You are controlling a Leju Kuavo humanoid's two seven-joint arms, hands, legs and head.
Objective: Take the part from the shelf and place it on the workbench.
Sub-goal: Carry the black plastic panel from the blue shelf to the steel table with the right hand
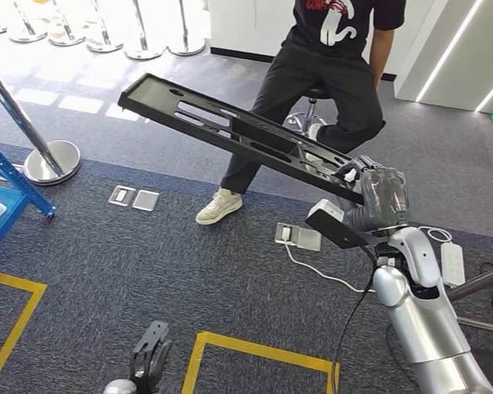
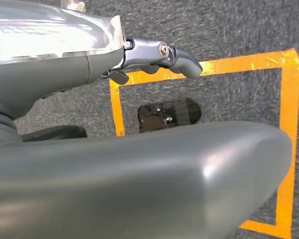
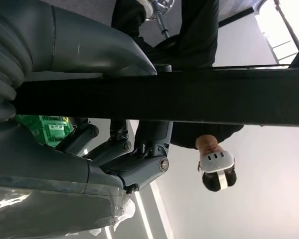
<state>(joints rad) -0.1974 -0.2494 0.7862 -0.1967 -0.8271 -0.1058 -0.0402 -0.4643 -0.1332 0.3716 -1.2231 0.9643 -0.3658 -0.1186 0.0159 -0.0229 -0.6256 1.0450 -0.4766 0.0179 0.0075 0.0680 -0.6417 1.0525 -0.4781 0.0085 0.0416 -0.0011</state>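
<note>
Our right hand (image 1: 380,193) grips one end of the long black slotted plastic panel (image 1: 232,127), far end cantilevered outward toward the seated person (image 1: 331,74); carry level, swing slowly.

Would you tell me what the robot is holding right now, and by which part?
The right hand grips the long black part at its near end; the left hand holds nothing.

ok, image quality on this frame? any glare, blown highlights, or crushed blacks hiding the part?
Head view: sharp; wall light strips and the floor at the top blow out; long black part in the right hand reads clearly. Right wrist view: part backlit against a bright wall, crushed to a black band, no surface detail. Left wrist view: left hand sharp, glare on the silver forearm, near grey thumb soft.
</note>
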